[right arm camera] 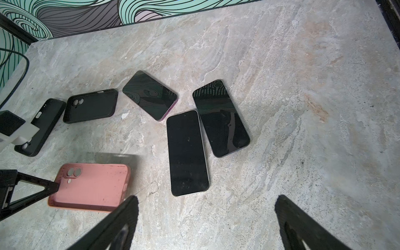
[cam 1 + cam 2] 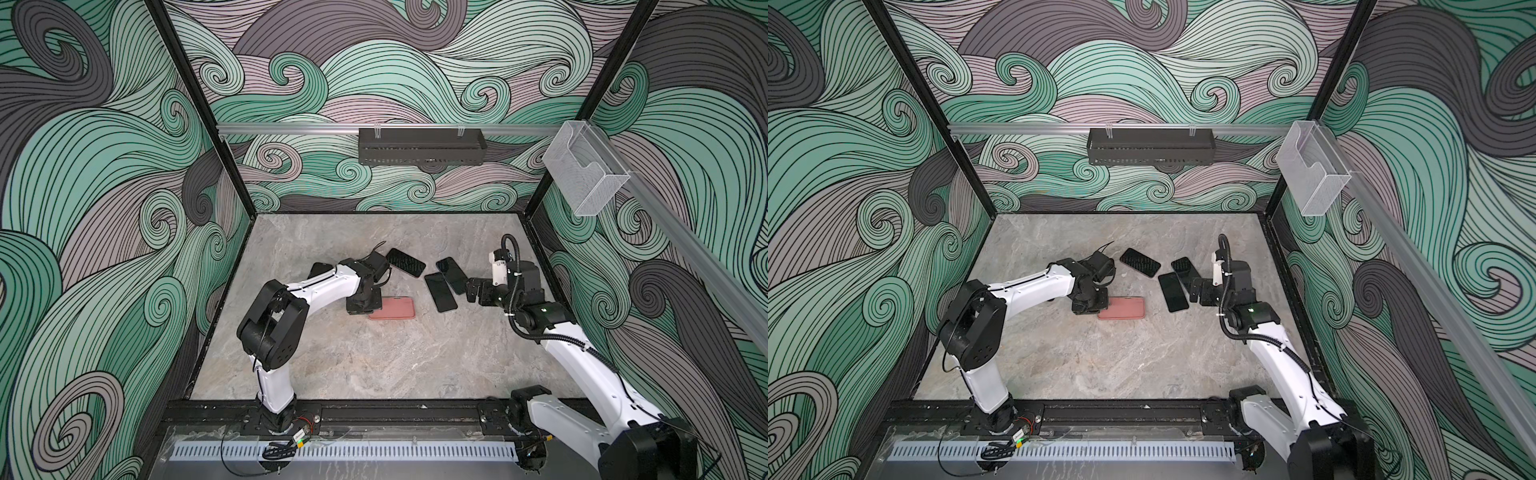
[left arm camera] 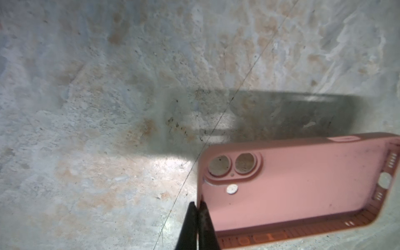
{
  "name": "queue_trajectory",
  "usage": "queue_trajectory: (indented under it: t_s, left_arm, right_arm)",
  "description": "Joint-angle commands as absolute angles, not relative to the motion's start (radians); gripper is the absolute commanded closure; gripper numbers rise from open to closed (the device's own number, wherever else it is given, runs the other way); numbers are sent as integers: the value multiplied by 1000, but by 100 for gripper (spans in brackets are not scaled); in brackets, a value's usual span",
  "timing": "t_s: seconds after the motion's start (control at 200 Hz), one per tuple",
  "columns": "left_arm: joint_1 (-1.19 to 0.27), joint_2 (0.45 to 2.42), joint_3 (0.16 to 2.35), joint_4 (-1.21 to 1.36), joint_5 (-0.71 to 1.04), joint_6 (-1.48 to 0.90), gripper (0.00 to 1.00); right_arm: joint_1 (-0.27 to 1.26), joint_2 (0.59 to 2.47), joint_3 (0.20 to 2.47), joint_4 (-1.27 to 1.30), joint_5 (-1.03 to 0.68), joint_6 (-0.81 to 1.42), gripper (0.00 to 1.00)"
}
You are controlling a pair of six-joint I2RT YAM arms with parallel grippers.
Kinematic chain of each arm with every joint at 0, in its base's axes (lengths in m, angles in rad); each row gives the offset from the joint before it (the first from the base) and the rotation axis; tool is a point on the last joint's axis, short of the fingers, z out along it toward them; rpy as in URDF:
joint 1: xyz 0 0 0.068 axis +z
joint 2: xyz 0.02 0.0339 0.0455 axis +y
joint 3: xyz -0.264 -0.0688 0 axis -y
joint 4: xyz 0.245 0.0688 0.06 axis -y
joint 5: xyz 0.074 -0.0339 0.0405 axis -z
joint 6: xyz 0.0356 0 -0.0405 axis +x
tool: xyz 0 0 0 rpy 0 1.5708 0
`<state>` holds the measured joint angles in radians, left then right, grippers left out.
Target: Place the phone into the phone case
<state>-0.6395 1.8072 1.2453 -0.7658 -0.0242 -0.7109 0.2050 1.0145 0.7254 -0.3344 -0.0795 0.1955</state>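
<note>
The left gripper (image 3: 197, 205) is closed. Its two fingers pinch the short wall of the pink case (image 3: 303, 184) at the camera-hole end. The case is held open side up a little above the table (image 3: 86, 86). The right gripper (image 1: 205, 203) is fully open and holds nothing. A phone (image 1: 187, 153) lies screen up just ahead of its fingertips, a second phone (image 1: 220, 118) touches that one's side, and a third phone (image 1: 150, 95) lies farther out. A black case (image 1: 91, 106) and a second black case (image 1: 40, 127) lie beyond the pink case.
</note>
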Motion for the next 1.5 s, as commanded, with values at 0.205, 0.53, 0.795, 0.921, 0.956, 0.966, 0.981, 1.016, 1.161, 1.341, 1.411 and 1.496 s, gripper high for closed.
queue_trajectory:
  t_s: [0.205,0.53,0.795,0.921,0.956,0.966,0.981,1.016,1.161,1.341,1.411,1.496]
  left_arm:
    - [-660,1836,1249,-768,-107,-741,100]
    - [-664,1857,1234,-754,-117,-714,100]
    - [-665,1873,1228,-739,-121,-694,98]
    - [-666,1880,1230,-734,-124,-677,96]
    - [-665,1882,1232,-736,-124,-672,95]
    - [-666,1882,1232,-736,-124,-670,95]
    - [-666,1881,1232,-736,-124,-669,94]
    - [-666,1880,1232,-736,-125,-667,92]
    - [-666,1853,1228,-736,-133,-654,78]
    - [-666,1788,1227,-737,-154,-623,52]
    - [-665,1750,1221,-733,-165,-602,40]
    - [-666,1692,1212,-719,-177,-574,30]
  right_arm:
    - [212,1034,754,-347,-88,203,2]
    - [213,1043,761,-353,-87,210,2]
    - [213,1061,765,-353,-85,201,2]
    - [212,1075,773,-379,-92,201,2]
    - [212,1079,775,-380,-95,199,2]
    - [213,1080,775,-382,-94,199,2]
    - [213,1081,775,-382,-95,198,2]
    - [213,1084,778,-385,-97,196,2]
    - [213,1105,794,-408,-95,178,1]
    - [214,1159,834,-447,-143,152,1]
    - [221,1196,867,-484,-144,143,1]
    - [240,1247,916,-536,-118,114,1]
